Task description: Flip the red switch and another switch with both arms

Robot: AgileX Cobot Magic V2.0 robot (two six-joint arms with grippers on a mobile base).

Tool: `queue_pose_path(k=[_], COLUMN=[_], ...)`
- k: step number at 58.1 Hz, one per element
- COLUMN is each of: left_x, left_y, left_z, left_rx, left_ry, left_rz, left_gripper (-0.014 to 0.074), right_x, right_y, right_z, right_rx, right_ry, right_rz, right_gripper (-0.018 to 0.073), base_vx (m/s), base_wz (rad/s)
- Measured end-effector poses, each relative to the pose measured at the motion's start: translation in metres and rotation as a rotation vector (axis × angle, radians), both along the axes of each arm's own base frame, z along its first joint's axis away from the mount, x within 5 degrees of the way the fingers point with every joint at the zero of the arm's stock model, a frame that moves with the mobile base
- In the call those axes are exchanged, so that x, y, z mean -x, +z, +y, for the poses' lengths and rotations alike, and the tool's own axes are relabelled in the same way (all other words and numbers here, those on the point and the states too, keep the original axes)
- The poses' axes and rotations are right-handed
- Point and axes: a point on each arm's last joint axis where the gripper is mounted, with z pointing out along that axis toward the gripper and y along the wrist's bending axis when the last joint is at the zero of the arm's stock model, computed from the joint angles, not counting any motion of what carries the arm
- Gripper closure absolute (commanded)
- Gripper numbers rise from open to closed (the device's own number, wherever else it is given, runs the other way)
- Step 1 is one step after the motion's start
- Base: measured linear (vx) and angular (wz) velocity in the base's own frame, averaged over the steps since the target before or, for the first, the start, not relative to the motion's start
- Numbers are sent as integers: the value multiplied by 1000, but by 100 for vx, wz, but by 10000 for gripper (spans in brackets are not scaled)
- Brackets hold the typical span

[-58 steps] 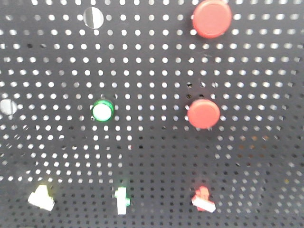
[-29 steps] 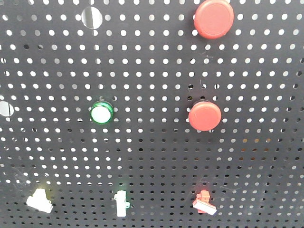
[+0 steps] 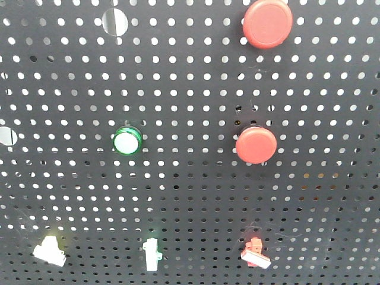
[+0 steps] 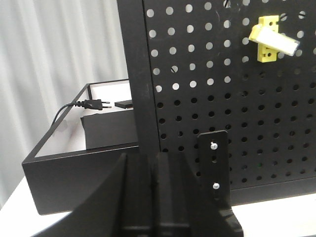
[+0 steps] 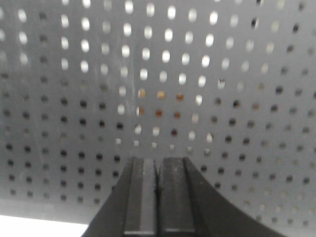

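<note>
Two tools faced the black perforated panel (image 3: pixel 196 98). The left tool (image 4: pixel 154 165) had its fingers pressed flat together with nothing between them. In its wrist view it sat low by the panel's left edge post. The yellow-based switch (image 4: pixel 273 37), its white lever slanting down to the right, stood on the panel well above and to the right of that tool, clear of it. The right tool (image 5: pixel 157 165) was likewise closed on nothing, its fingers meeting along a thin seam and pointed at a bare stretch of the panel. The red switch lay outside that wrist view, so its place relative to the right tool could not be told.

From the front, the red switch (image 3: pixel 255 252) sat in the panel's bottom row toward the right, its white lever bar tilted under the red body. The yellow-based switch sat at the left end of that row, and an upright green-tinted switch (image 3: pixel 152 254) stood between the two. Higher on the panel, a green-ringed button (image 3: pixel 127 142) sat left of centre. A round red push button (image 3: pixel 256 145) sat level with it, straight above the red switch, and a second red push button (image 3: pixel 267 22) sat at the panel's top edge.

The panel stood on a white desk (image 4: pixel 276 217), with a black bracket (image 4: pixel 213 165) carrying two screws at its foot. Just past the panel's left edge lay a shallow black tray (image 4: pixel 54 168), white inside, holding a black power plug (image 4: pixel 91 104) on its cable. A pale curtain (image 4: pixel 54 49) hung behind.
</note>
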Motion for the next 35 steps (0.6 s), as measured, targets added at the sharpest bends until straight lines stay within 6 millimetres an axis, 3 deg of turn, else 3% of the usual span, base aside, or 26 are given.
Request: queue_pose_path(k=[11,20,29,35], left_x=[1,3,9,9], left_y=[11,21,61,109], left_z=[1,3,1,0], left_rx=[19,234,181,54], left_ry=[11,1,-20,-10], left_rz=[-121,-163,-141,-165], left_gripper=[594,594,594,594], right_x=[4,8,27,42], right_y=[19,37,95,142], right_z=[1,1,-1,-3], right_rx=[-74,-102,-59,-58], right_ry=[26,33,2,-24], right_rz=[-215,-242,-213,-179], right_gripper=[566,566,566,566], base_vx=[0,0,0,0], base_wz=[0,0,0,0])
